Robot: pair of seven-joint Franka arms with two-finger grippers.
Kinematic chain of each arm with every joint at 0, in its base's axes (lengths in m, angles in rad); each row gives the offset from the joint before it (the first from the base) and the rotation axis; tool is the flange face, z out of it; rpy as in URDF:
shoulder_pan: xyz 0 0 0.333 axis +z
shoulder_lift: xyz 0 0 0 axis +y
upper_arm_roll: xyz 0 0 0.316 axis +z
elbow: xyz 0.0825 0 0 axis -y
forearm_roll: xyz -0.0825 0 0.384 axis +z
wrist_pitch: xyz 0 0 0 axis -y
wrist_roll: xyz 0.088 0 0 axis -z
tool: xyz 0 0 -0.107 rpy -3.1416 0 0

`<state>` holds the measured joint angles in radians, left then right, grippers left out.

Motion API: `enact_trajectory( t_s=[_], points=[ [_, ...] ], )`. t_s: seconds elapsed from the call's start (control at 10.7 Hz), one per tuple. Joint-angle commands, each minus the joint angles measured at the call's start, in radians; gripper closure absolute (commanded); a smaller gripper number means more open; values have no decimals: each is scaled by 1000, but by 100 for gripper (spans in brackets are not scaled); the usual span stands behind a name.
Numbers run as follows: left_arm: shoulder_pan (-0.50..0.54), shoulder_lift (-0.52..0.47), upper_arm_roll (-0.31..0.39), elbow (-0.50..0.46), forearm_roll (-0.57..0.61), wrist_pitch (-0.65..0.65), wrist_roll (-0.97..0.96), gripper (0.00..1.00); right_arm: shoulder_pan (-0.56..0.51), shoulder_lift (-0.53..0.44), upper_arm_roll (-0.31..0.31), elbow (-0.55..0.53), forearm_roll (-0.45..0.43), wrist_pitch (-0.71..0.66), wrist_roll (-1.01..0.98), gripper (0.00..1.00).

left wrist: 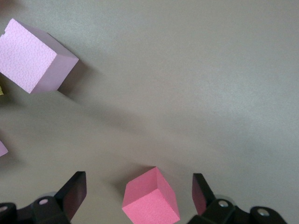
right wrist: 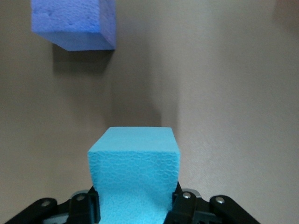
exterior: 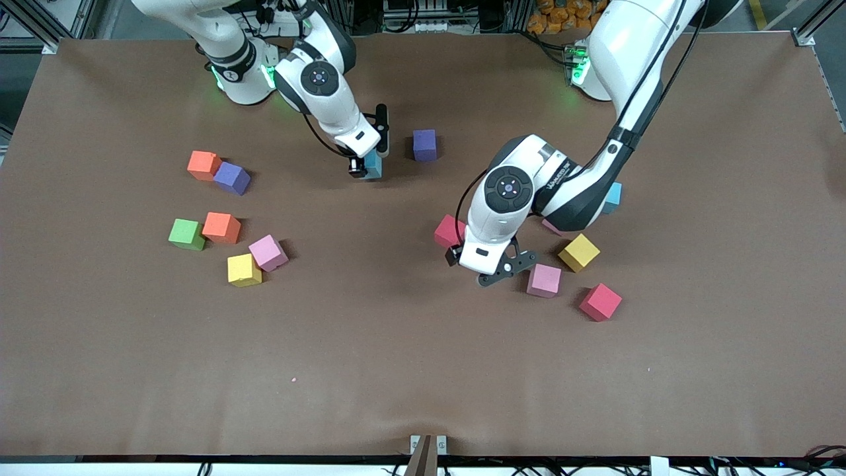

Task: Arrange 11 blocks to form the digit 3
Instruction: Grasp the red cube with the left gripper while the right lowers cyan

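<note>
The right gripper (exterior: 372,153) is closed on a light blue block (right wrist: 134,172), low over the tabletop (exterior: 423,370) beside a purple block (exterior: 424,145) — in the right wrist view the two are apart, with bare surface between them. To do this step well, I judge the light blue block should be brought close until its face touches the purple one squarely, with the edges in line, and released only when it sits flat; a tilted block would spoil the bar of the digit 3. No figure is built yet: the other blocks lie scattered in two groups, one toward each arm's end of the tabletop. The left gripper (left wrist: 139,198) is wide open — a red block (left wrist: 152,196) lies on the tabletop well below its fingers (left wrist: 74,191) and touches neither, and a pink block (left wrist: 35,56) lies near.
</note>
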<state>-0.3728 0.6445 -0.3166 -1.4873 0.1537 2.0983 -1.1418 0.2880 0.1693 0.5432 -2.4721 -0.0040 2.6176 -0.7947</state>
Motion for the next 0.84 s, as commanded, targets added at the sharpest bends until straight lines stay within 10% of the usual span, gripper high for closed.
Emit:
enact_trajectory(
  t_s=[0.0, 0.75],
  points=[
    [-12, 30, 10, 47, 18, -24, -21, 0, 35, 22, 11, 28, -4, -10, 24, 82],
    [-37, 61, 21, 90, 17, -24, -19, 0, 82, 185, 52, 117, -169, -8, 282, 82]
  ],
)
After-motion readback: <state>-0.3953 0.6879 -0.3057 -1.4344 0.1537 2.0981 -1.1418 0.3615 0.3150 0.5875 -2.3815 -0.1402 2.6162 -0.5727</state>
